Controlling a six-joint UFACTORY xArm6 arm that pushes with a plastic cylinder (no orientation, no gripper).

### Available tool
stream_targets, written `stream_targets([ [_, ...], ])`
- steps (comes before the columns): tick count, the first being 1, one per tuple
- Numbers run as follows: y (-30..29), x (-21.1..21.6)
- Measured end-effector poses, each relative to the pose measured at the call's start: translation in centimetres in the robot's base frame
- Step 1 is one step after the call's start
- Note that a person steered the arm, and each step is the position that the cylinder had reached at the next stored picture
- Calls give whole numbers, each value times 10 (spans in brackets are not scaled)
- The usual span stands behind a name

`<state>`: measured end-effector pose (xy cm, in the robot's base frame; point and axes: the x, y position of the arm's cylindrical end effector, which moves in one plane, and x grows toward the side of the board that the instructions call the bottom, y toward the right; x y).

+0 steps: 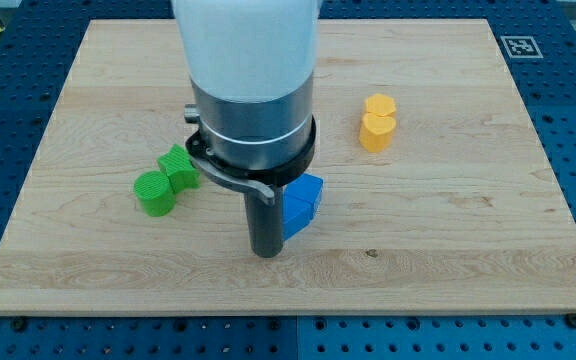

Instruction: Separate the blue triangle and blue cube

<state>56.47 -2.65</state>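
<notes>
Two blue blocks sit pressed together just right of the board's middle, partly hidden by the arm. I cannot tell which is the triangle and which the cube. The dark rod comes down from the arm's wide body, and my tip rests on the wooden board right against the lower left side of the blue pair. The rod and arm body hide the left part of the blue blocks.
A green round block and a green star-like block touch each other at the view's left. Two yellow blocks sit together at the upper right. A blue pegboard table surrounds the board.
</notes>
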Motion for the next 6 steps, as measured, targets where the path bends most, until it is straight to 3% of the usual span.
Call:
stream_targets([
  [3, -51, -37],
  [6, 67, -40],
])
